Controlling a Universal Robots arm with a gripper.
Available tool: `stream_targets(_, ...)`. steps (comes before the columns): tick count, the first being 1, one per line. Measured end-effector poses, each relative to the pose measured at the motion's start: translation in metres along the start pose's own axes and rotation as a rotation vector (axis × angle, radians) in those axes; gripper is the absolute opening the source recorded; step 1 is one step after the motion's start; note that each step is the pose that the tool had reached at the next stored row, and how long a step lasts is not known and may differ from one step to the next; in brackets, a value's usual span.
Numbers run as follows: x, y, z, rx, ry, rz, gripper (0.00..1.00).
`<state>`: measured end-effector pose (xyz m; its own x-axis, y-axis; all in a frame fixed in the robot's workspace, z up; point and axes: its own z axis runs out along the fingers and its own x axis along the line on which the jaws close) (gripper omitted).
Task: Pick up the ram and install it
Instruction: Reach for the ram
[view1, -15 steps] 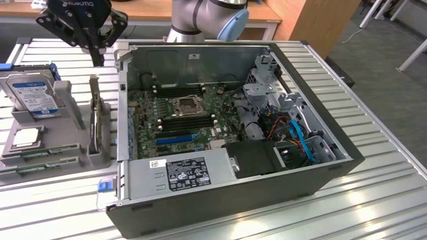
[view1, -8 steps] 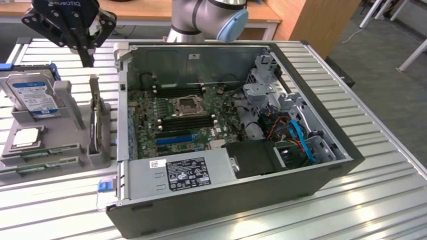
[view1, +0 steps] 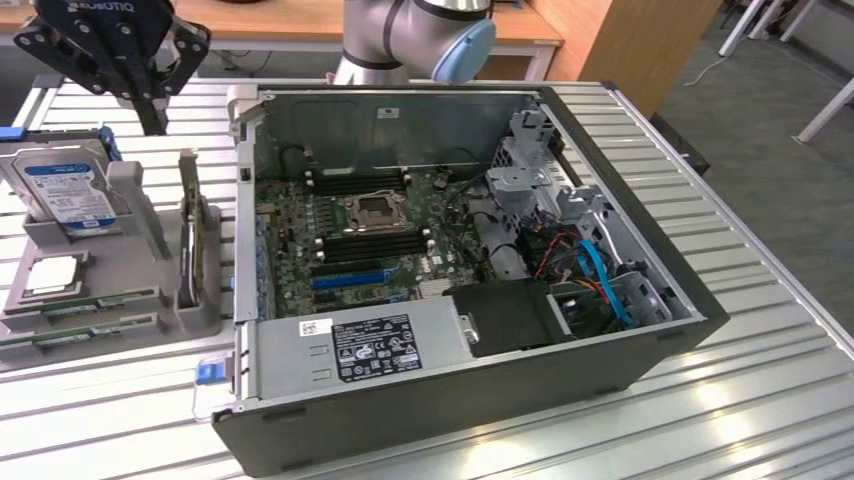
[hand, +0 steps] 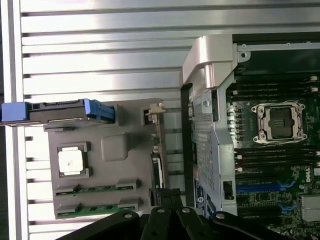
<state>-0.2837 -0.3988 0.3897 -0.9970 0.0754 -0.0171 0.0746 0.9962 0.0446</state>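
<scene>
- Well, farthest to the exterior view's left a grey holder (view1: 134, 190) sits on the slatted tabletop (view1: 747, 300). It carries a hard drive (view1: 64, 185) at its far end and a square silver processor (view1: 47, 275) in the middle.
- At the holder's near end lies the ram (view1: 83, 304), a thin green stick bedded in its groove. A second stick (view1: 67, 338) lies just beside it on the near side.
- Its long axis runs across the exterior view, left to right. That is roughly in line with the black memory slots (view1: 380, 240) on the motherboard (view1: 287, 235).
- The gripper (view1: 154, 112) hangs above the holder's far end, beside the hard drive, its fingers pressed together and carrying nothing.
- So the ram lies toward the camera from the fingers and lower down, well apart, with the processor's pocket in between along the holder.
- To the right stands the open computer case (view1: 467, 410). Its motherboard is bare, and the empty processor socket (view1: 374, 210) is flanked by those slots.
</scene>
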Motion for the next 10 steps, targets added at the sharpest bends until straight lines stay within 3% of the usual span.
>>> stream_targets(10,0.021,-0.0016,0.0003,0.0002,0.0021,0.0,0.1)
